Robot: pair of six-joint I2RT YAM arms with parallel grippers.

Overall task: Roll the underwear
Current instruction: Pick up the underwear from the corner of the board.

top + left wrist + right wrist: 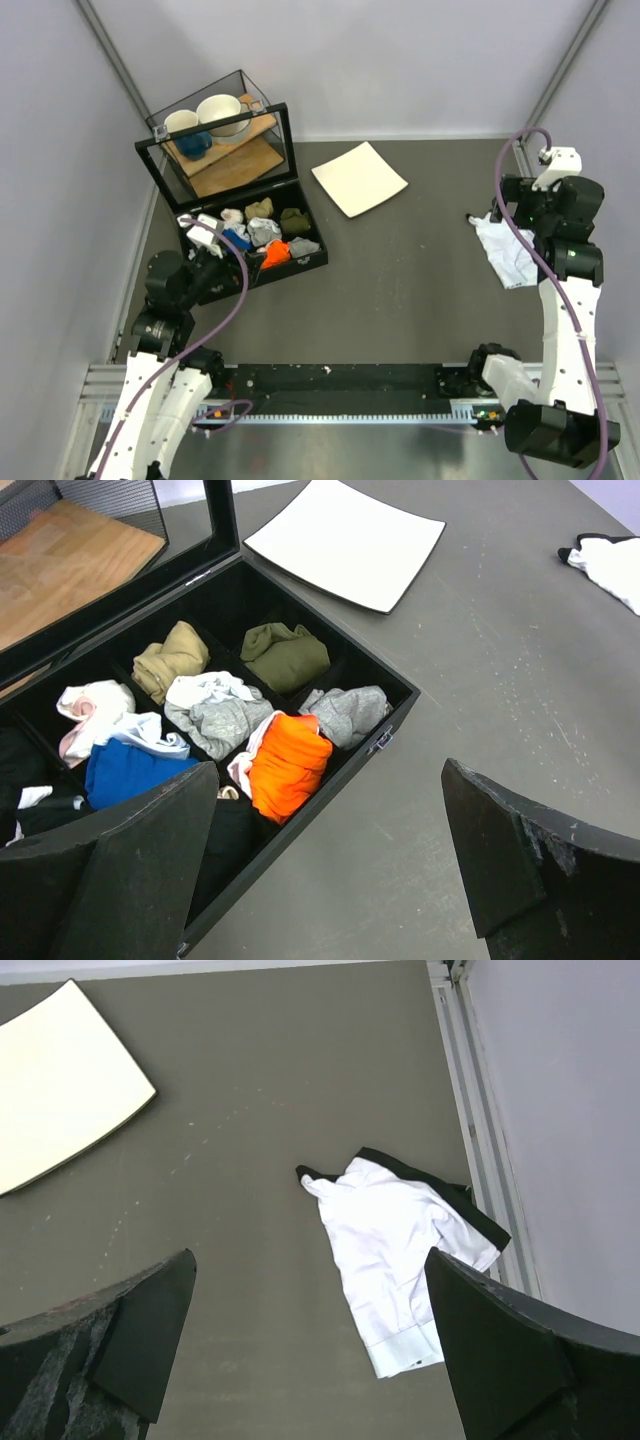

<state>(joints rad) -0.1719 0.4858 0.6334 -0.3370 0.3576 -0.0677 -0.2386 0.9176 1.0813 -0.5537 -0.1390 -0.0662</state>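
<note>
The underwear [507,252] is a white floppy garment with a black band, lying crumpled on the dark table at the far right near the rail. It shows in the right wrist view [395,1255] and at the top right of the left wrist view [612,565]. My right gripper [310,1345] is open and empty, hovering above the table just left of the underwear. My left gripper [330,865] is open and empty, above the near edge of the black box, far from the underwear.
A black compartment box [305,262] holds several small cloth bundles, including an orange one [288,762]. Behind it stands a glass case [215,140] with bowls. A white square plate [359,178] lies mid-table. A metal rail [480,1130] runs along the right edge.
</note>
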